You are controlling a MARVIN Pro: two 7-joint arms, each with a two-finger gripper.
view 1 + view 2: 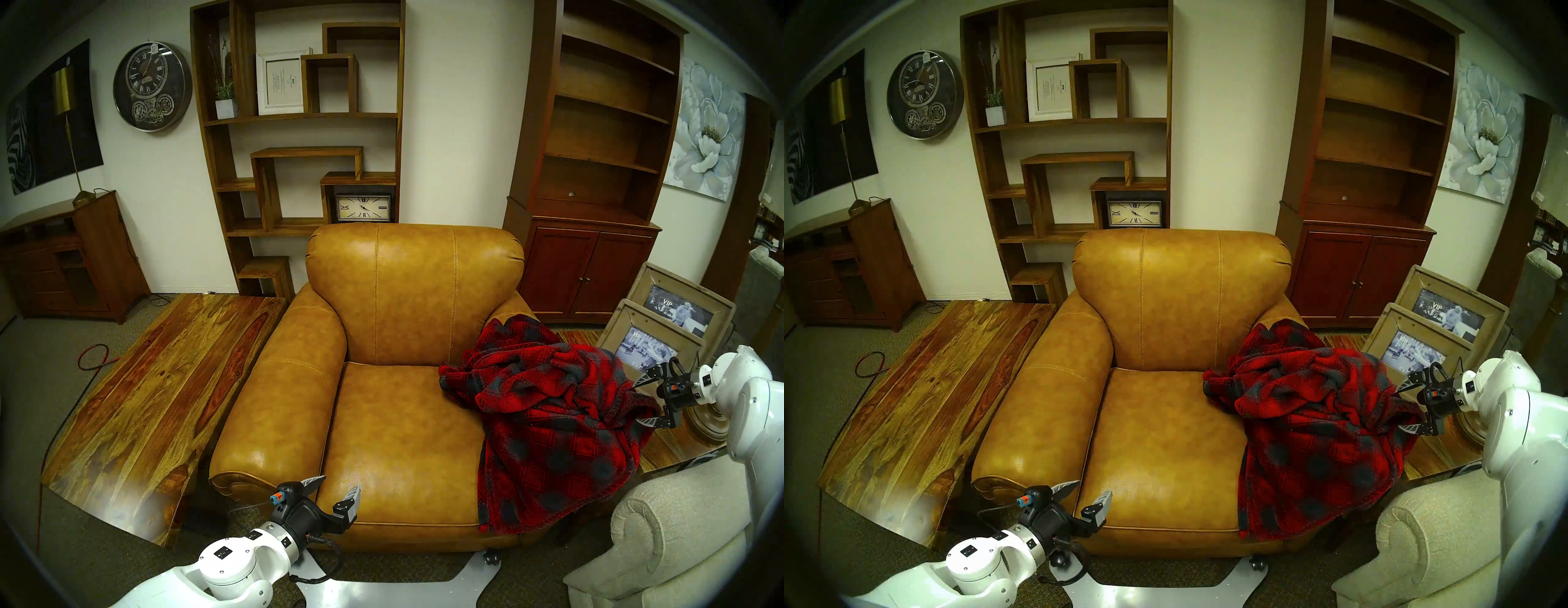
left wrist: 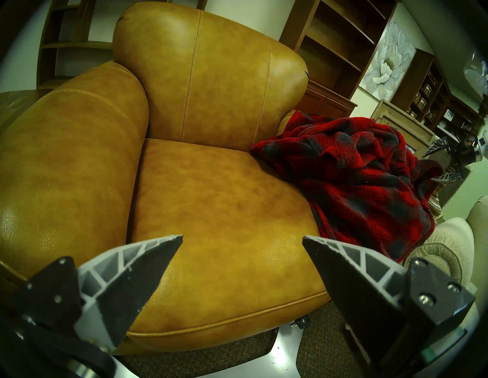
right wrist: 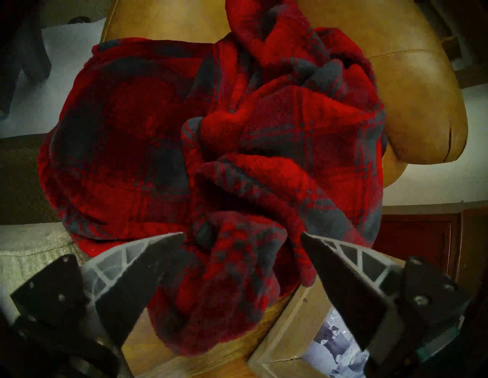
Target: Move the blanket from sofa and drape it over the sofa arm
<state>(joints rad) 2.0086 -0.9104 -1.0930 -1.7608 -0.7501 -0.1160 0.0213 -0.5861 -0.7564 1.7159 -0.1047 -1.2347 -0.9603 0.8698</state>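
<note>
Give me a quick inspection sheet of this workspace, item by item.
Surface: sofa seat mostly bare, tan leather.
Job's things: blanket bunched over the sofa arm, one corner on the seat, front hanging down.
Clutter: two picture frames beside that arm.
End effectors: left end effector open, empty, at the seat's front; right end effector open at the blanket's outer edge, fabric between its fingers.
Cables: red cable on the carpet.
Surroundings: wooden table, beige chair, shelving, wall clock.

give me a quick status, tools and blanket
Left tool open, idle at the seat front. Right tool open at the blanket, not gripping. Blanket bunched over the sofa arm. Picture frames close behind.
</note>
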